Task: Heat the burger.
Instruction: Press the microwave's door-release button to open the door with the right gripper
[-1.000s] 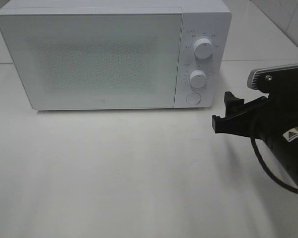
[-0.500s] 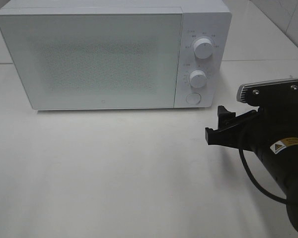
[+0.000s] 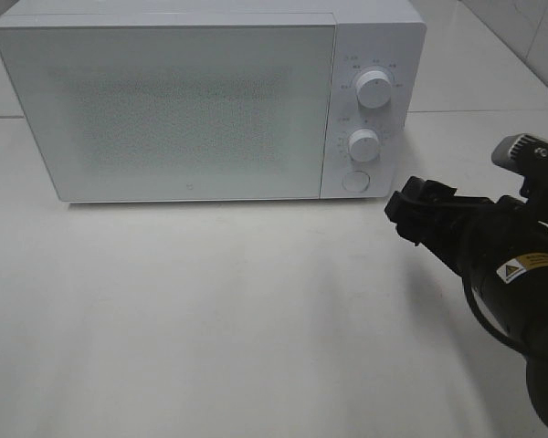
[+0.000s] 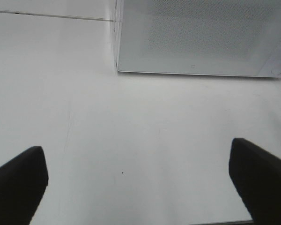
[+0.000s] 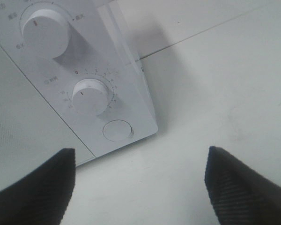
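Right wrist: right end effector [image 5: 140,157] agape, apparently clear of microwave [image 5: 126,101]; left wrist: left end effector [image 4: 136,150] agape, empty.

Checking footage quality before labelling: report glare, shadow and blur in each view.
Exterior high: table washed out, nearly featureless; microwave and right gripper sharp. Left wrist: fingertips dark, blurred. Right wrist: lower dial crisp, microwave shadow beside it, fingertips soft.

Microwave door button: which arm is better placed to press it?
Right, likely. The right gripper hangs open close to the round button, facing it; the left gripper is out of the high view, back from the other end of the microwave.
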You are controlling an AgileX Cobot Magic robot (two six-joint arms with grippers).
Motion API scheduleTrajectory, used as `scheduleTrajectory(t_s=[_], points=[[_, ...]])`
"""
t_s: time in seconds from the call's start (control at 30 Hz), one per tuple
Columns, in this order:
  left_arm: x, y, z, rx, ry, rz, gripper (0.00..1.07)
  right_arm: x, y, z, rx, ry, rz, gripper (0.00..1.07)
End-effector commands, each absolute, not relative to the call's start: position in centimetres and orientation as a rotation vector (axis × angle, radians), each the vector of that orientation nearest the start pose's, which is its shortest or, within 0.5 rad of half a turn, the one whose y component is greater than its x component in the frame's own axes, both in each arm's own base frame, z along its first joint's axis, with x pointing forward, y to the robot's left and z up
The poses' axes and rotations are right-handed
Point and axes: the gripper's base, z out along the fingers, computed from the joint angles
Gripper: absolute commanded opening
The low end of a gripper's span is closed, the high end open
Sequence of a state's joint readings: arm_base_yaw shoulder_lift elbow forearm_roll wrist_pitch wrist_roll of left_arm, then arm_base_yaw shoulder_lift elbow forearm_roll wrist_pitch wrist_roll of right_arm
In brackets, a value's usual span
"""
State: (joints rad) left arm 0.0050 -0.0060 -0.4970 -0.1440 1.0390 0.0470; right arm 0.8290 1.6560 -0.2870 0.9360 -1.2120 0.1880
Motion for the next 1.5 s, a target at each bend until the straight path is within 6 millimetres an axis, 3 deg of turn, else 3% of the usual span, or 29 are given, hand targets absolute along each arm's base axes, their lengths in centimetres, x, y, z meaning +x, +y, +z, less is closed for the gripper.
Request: scheduleTrajectory(t_s=[0.03, 0.2, 0.3, 0.53, 0.6, 0.63, 0.7, 0.73, 0.77, 0.83, 0.87, 1.13, 1.33, 1.5], points=[[-0.8, -1.2, 27.9, 0.050, 1.991, -0.146, 0.98, 19.5, 11.3, 15.2, 0.610, 1.662, 0.467, 0.75], [-0.8, -1.2, 27.9, 0.050, 1.991, -0.146, 0.98, 19.5, 11.3, 15.0, 0.800, 1.626, 0.620, 0.74], [-0.8, -1.2, 27.9, 0.050, 1.991, -0.146, 0.98, 19.4, 11.4, 14.7, 1.016, 1.568, 0.785, 0.70], [-0.8, -1.2, 27.9, 0.050, 1.991, -0.146, 0.98, 19.4, 11.5, 14.6, 1.194, 1.504, 0.919, 0.57], [-0.8, -1.2, 27.9, 0.050, 1.991, -0.146, 0.98, 19.4, 11.5, 14.5, 1.236, 1.485, 0.949, 0.46], [-0.8, -1.2, 27.9, 0.050, 1.991, -0.146, 0.98, 19.4, 11.5, 14.5, 1.236, 1.485, 0.949, 0.46], [-0.8, -1.2, 27.9, 0.050, 1.991, -0.146, 0.98, 19.3, 11.5, 14.3, 1.287, 1.479, 0.975, 0.30], [-0.8, -1.2, 27.9, 0.050, 1.991, -0.146, 0.98, 19.3, 11.5, 14.3, 1.287, 1.479, 0.975, 0.30], [-0.8, -1.2, 27.9, 0.050, 1.991, -0.146, 0.98, 19.3, 11.6, 14.2, 1.321, 1.484, 0.985, 0.17], [-0.8, -1.2, 27.9, 0.050, 1.991, -0.146, 0.98, 19.2, 11.6, 14.0, 1.340, 1.491, 0.988, 0.11], [-0.8, -1.2, 27.9, 0.050, 1.991, -0.146, 0.98, 19.2, 11.7, 13.8, 1.360, 1.516, 0.981, 0.01], [-0.8, -1.2, 27.9, 0.050, 1.991, -0.146, 0.98, 19.3, 11.9, 13.7, 1.376, 1.540, 0.977, 0.00], [-0.8, -1.2, 27.9, 0.050, 1.991, -0.146, 0.98, 20.4, 13.2, 14.1, 1.335, 1.544, 0.989, 0.00], [-0.8, -1.2, 27.9, 0.050, 1.991, -0.146, 0.98, 21.6, 14.8, 13.0, 1.333, 1.562, 1.009, 0.00]])
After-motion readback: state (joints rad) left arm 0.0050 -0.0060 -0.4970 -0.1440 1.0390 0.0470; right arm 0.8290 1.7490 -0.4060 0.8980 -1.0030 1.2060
